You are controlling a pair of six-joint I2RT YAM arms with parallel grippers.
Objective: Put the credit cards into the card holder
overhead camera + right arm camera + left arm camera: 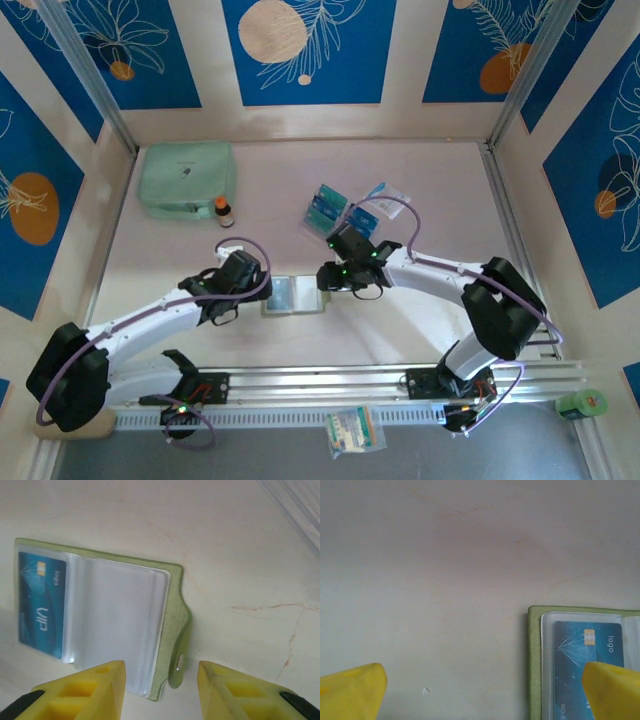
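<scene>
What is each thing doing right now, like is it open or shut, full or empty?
card holder, open flat, one pocket filled, the other empty
card in the holder, tucked into its clear pocket
other credit cards, outside the holder, farther back
left gripper, open, holding nothing
right gripper, open, holding nothing
small bottle, upright, cap on
mint pouch, lying flat, looks closed

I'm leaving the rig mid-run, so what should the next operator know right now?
Left gripper: open, empty, over an edge of the olive-green folding card holder.
Right gripper: open, empty, above the holder's snap tab.
Done: holder lies open with one teal credit card slotted inside.
Left: the other teal-blue cards, farther back on the table, need pocketing.
</scene>
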